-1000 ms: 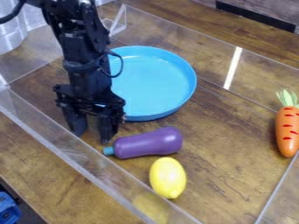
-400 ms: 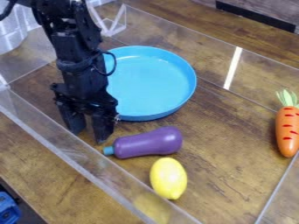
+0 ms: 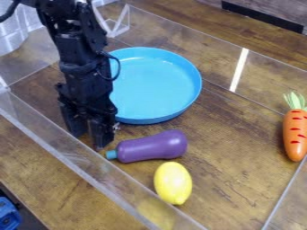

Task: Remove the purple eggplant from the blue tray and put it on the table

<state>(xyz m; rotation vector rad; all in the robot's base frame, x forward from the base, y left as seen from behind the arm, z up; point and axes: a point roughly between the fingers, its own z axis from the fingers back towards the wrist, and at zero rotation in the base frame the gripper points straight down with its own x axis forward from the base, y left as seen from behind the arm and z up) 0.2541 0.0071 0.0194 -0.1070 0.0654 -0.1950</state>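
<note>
lemon [image 3: 173,181] – carrot [image 3: 293,133] flank purple eggplant [image 3: 153,146]

Blue tray [image 3: 168,81] rim (arm-hidden, partly)

1. I see the table [image 3: 228,153] as dark brown wood grain in planks, with a slight sheen.
2. The walls [image 3: 72,153] around it look like clear, reflective acrylic.
3. The blue tray [image 3: 162,81] reads as smooth plastic.
4. The purple eggplant [image 3: 153,146] is glossy.
5. The lemon [image 3: 173,182] and carrot [image 3: 295,132] look smooth, duller.
6. The gripper [image 3: 93,135] looks matt black.
</note>
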